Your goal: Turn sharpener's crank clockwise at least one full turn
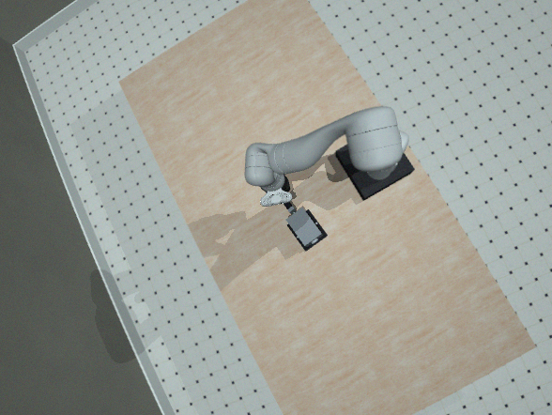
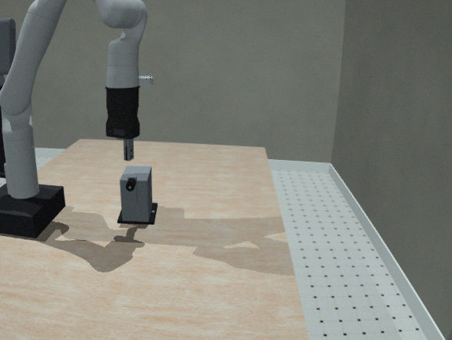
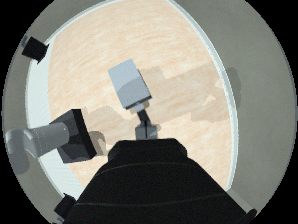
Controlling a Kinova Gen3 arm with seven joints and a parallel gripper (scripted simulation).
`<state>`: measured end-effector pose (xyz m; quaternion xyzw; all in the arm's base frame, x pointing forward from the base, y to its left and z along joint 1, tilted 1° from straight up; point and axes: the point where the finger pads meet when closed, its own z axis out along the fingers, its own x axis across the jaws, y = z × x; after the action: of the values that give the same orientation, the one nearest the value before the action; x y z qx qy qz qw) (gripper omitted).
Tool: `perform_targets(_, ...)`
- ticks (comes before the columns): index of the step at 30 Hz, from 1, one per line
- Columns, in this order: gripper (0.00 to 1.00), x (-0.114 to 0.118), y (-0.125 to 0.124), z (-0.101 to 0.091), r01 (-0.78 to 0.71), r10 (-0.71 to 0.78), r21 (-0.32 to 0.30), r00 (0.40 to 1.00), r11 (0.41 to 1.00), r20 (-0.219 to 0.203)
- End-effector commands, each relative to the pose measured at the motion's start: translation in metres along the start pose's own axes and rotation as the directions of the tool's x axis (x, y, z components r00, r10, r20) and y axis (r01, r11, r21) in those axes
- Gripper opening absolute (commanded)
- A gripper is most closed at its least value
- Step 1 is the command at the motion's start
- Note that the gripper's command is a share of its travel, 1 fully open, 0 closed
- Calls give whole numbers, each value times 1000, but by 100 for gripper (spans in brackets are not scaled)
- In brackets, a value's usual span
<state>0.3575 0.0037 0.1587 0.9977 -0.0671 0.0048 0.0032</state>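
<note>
Single arm poised above a desk-mounted pencil sharpener. The gripper (image 2: 129, 155) points straight down with its fingers pressed fully together and nothing between them. The sharpener (image 2: 135, 194), a grey upright box on a dark base plate (image 2: 153, 215), stands on the wooden table (image 2: 215, 185) lower than the fingertips and slightly forward of them, with a visible gap between the fingertips and the box's top. The crank (image 2: 131, 184) appears as a small dark knob high on the box's side face, below the gripper and slightly forward of the fingertips; its arm and handle are too small to resolve. In the top view the gripper (image 1: 290, 205) sits just off one short edge of the sharpener (image 1: 306, 229). The wrist view shows the sharpener (image 3: 129, 83) ahead of the fingertips.

Handling, as judged: the body looks rigid and its flanged plate suggests it stays put under load. The crank is likely stiff, small and smooth, so closed fingertips could slip off. Contact belongs on the knob's outer end, pushing around its axis.
</note>
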Motion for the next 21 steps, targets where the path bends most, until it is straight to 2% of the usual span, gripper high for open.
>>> perform_targets(1, 0, 2, 4, -1, 40, -40, 3, 999, 999, -2)
perform_targets(5, 0, 2, 4, -1, 129, -129, 3, 992, 992, -2)
perform_targets(21, 0, 2, 4, 0, 331, -331, 2, 944, 944, -2)
